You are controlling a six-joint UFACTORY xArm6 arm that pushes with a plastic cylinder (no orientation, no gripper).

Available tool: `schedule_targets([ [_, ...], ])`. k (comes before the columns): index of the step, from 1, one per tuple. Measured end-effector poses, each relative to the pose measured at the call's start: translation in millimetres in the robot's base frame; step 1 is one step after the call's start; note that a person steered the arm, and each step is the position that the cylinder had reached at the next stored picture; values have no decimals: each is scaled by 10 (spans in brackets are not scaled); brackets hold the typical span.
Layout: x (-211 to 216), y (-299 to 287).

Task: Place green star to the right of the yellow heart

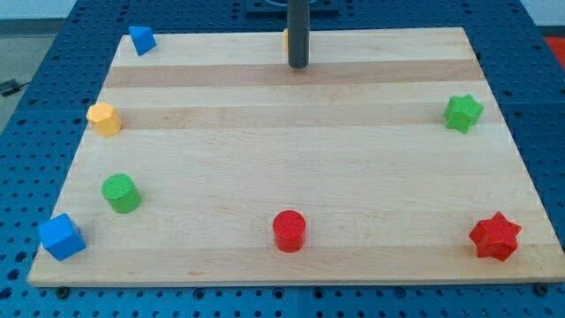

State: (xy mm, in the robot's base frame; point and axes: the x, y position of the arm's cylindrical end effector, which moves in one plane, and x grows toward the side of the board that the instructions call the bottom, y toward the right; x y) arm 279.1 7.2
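The green star (463, 113) lies near the board's right edge, in the upper half. My tip (297, 66) rests on the board at the top centre, far to the left of the star. A sliver of a yellow block (286, 40) shows just left of the rod at the board's top edge. The rod hides most of it, so I cannot make out its shape. My tip sits just below this yellow block.
A yellow hexagon-like block (104, 118) lies at the left edge. A green cylinder (120, 193) and a blue cube (62, 237) sit at the lower left. Another blue block (141, 40) is at the top left. A red cylinder (289, 231) and a red star (495, 237) lie along the bottom.
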Motion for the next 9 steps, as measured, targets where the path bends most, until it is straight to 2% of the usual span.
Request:
schedule_targets([
  [1,395,31],
  [3,1326,737],
  [4,1627,812],
  [5,2001,1180],
  [6,2133,1692],
  [8,1816,2567],
  [9,1570,2542],
])
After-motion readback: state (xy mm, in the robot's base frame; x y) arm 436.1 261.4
